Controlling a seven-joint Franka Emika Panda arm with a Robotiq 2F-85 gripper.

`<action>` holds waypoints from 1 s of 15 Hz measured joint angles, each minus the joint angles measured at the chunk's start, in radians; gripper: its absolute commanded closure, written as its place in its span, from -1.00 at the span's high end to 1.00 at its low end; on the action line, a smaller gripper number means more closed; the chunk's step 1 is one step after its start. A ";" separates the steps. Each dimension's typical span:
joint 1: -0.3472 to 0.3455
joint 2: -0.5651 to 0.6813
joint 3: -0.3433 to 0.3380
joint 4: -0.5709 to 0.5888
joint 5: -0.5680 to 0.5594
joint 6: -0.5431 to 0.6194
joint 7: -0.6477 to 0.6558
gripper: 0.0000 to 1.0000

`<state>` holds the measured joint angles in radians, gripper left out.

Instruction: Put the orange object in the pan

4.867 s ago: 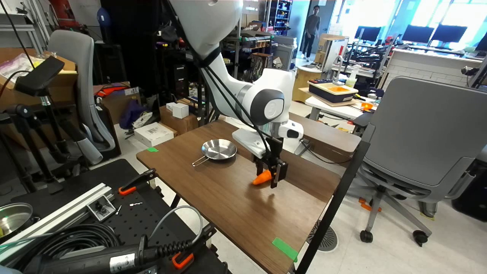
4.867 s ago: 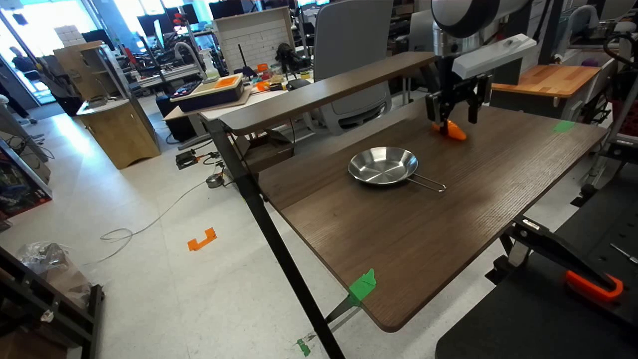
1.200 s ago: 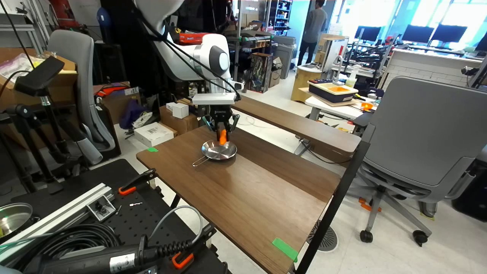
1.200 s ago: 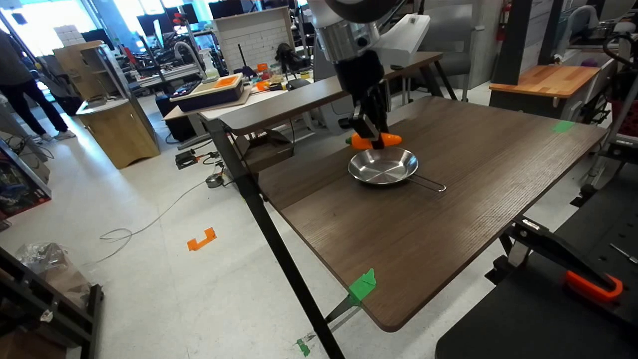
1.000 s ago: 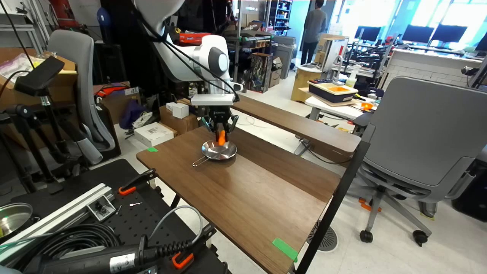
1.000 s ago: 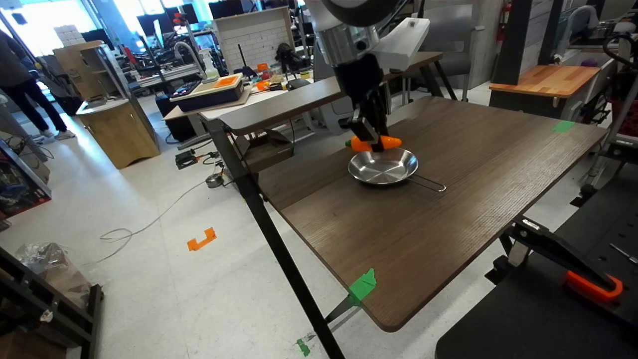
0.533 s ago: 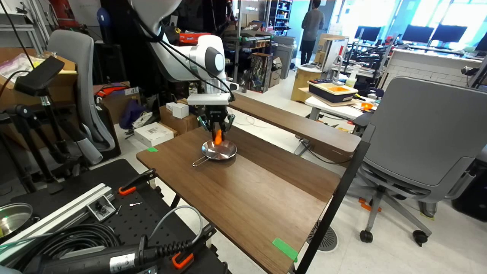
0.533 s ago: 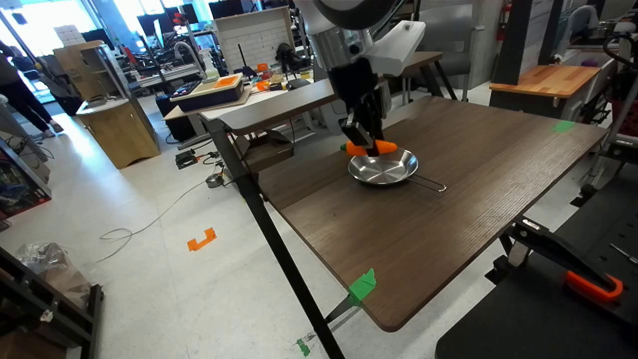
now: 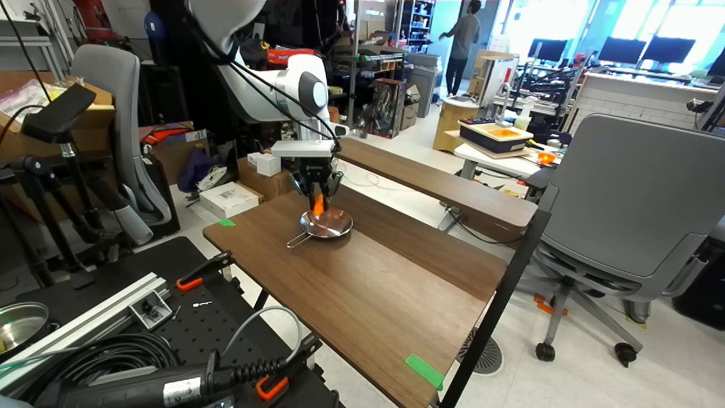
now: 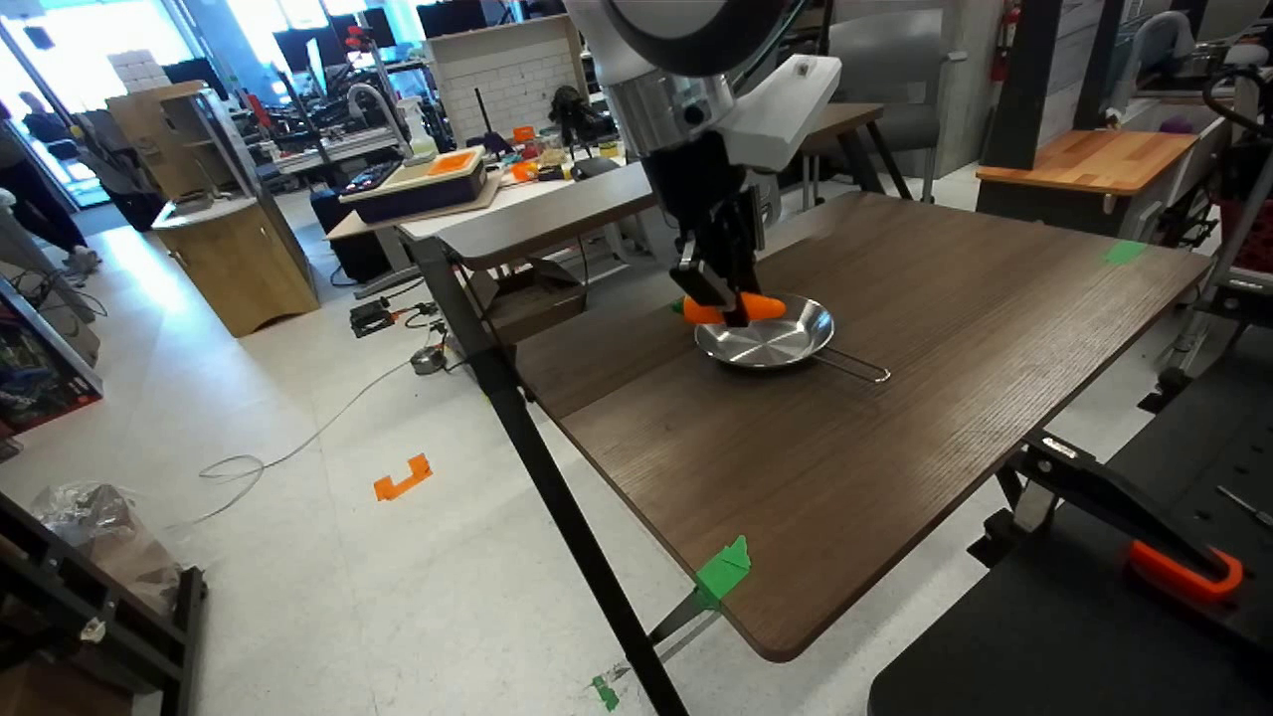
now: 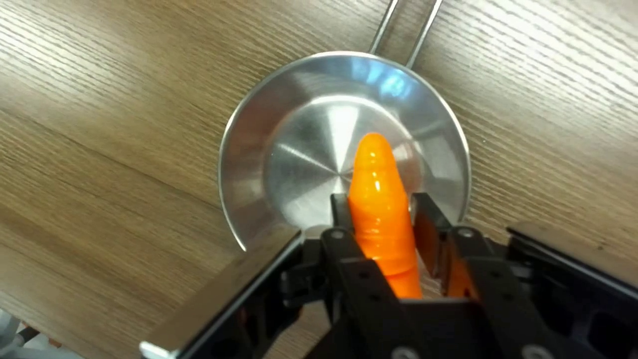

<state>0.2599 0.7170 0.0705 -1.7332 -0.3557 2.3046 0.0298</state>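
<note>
The orange object [image 10: 763,307] is a carrot-shaped piece with a green end, held roughly level low over the pan [image 10: 764,350]. My gripper [image 11: 381,203] is shut on the orange object [image 11: 377,199], which lies lengthwise between its black fingers [image 11: 342,212]. In the wrist view the tapered end points over the middle of the shiny pan [image 11: 304,169], and the gripper hides the thick end. In an exterior view the green end reaches past the pan's rim. Elsewhere the gripper [image 9: 319,204] stands over the pan's far side [image 9: 335,225]. Whether the orange object touches the pan, I cannot tell.
The pan stands on a brown wooden table [image 9: 368,294], its wire handle [image 10: 855,368] sticking out. A raised shelf [image 9: 430,181] runs along the table's far edge. A black bench [image 9: 221,317] with clamps and cables adjoins the near side. A person [image 9: 464,45] stands in the background.
Almost five seconds ago the gripper was at the orange object low over the table, away from the pan. Over the last second both have sunk slightly and shifted left in both exterior views.
</note>
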 measured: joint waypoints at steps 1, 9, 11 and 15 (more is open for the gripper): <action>0.000 0.000 -0.002 0.000 0.001 0.000 0.003 -0.81; 0.000 -0.015 -0.016 -0.041 0.001 0.013 0.035 -0.81; 0.000 -0.023 -0.017 -0.064 0.000 0.022 0.043 -0.81; 0.000 -0.043 -0.020 -0.108 0.000 0.048 0.060 0.19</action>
<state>0.2599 0.6743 0.0508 -1.8417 -0.3557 2.3525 0.0897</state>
